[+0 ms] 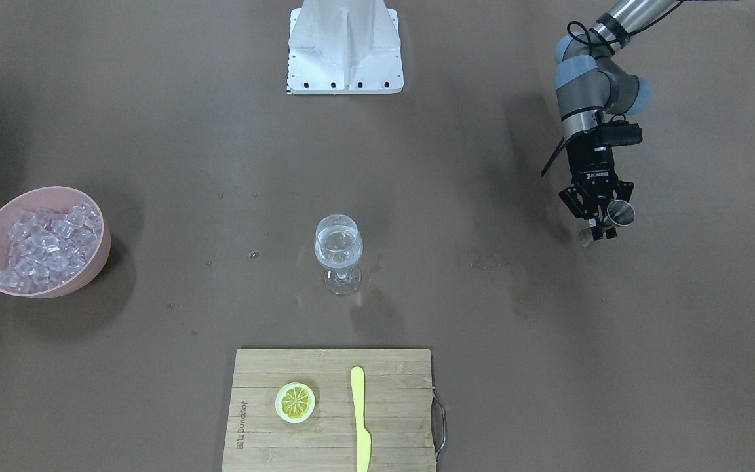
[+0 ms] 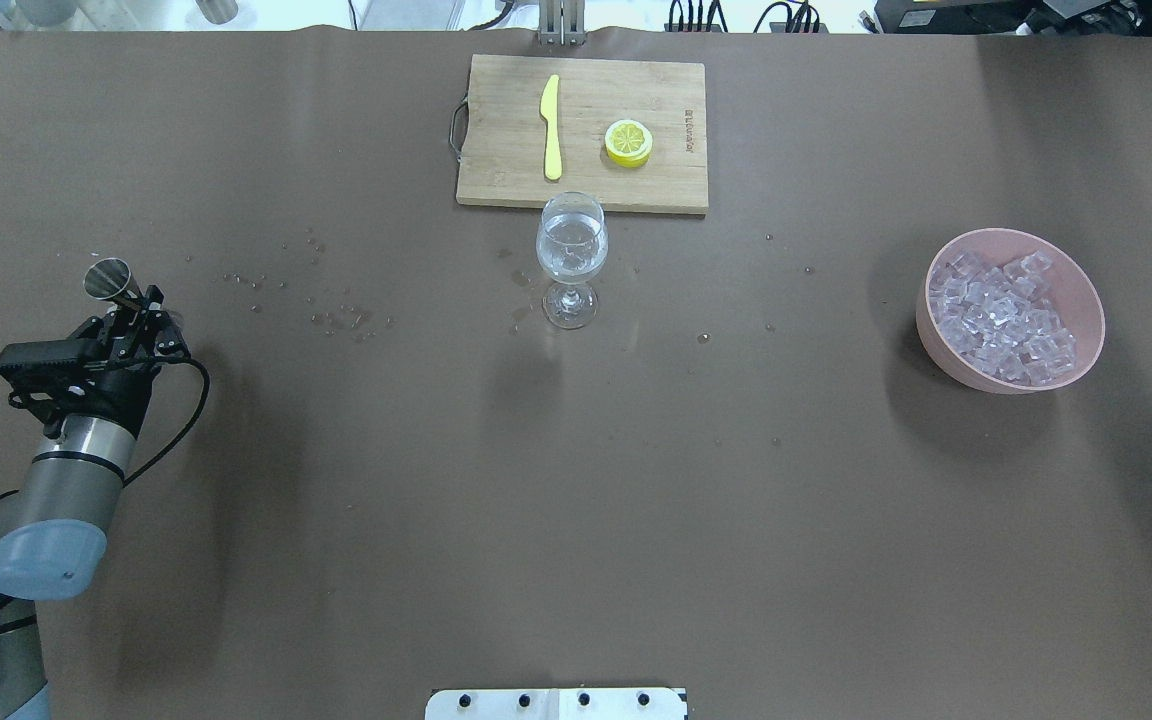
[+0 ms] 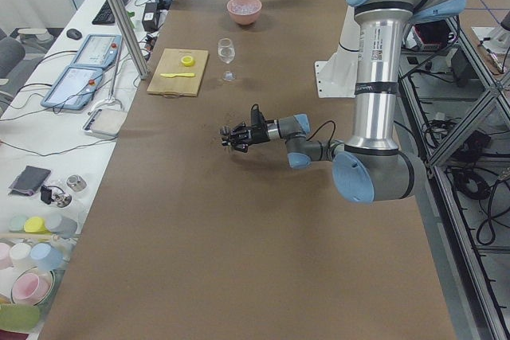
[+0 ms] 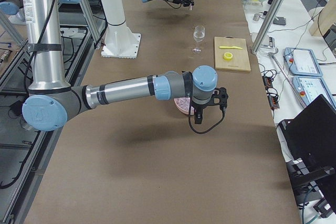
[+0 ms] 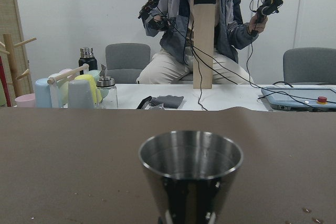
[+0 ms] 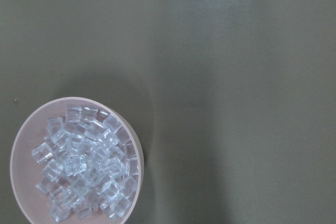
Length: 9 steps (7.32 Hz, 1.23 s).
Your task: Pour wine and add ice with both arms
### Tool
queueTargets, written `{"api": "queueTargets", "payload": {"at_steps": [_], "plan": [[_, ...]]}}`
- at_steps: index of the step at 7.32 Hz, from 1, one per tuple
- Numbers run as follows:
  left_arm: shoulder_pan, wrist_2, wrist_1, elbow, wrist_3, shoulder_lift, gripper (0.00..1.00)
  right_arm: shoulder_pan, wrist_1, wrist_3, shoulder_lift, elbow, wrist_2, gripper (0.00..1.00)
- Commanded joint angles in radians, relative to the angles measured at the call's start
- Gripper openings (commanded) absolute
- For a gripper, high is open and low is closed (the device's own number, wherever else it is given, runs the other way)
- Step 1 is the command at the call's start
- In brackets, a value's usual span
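Wine (image 2: 571, 250) sits in one stemmed glass (image 2: 570, 305) at the worktop's (image 2: 576, 500) centre. Left gripper (image 2: 136, 312), at 9 o'clock, jaws clamped on one steel jigger (image 2: 108, 280). At 3 o'clock, one pink bowl (image 2: 1071, 270) holds many ice cubes (image 2: 1001, 320). The right gripper (image 4: 198, 119) hangs near it, and its jaws stand wide open.

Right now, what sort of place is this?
Probably a robotics lab, not a real bar: a left arm and a right arm stand at one brown table; a seated operator holds wired controllers; a pendant with a red button lies on the side desk.
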Motion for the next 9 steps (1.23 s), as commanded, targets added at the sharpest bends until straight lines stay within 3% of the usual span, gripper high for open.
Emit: {"api": "queueTargets", "payload": {"at_steps": [1, 3, 4, 5, 9], "plan": [[0.006, 0.003, 0.000, 0.041, -0.008, -0.032, 0.00, 0.000, 0.000, 0.000, -0.002, -0.001, 0.001, 1.00], [0.006, 0.002, -0.001, 0.049, -0.008, -0.032, 0.00, 0.000, 0.000, 0.000, 0.000, -0.001, 0.001, 1.00], [0.006, 0.002, -0.001, 0.043, -0.008, -0.032, 0.25, 0.000, 0.000, 0.000, 0.000, -0.001, 0.001, 1.00], [0.006, 0.002, -0.001, 0.046, -0.008, -0.032, 0.98, 0.000, 0.000, 0.000, 0.000, -0.003, 0.001, 1.00], [0.006, 0.000, 0.000, 0.046, 0.004, -0.026, 0.98, 0.000, 0.000, 0.000, -0.003, -0.003, 0.001, 1.00]]}}
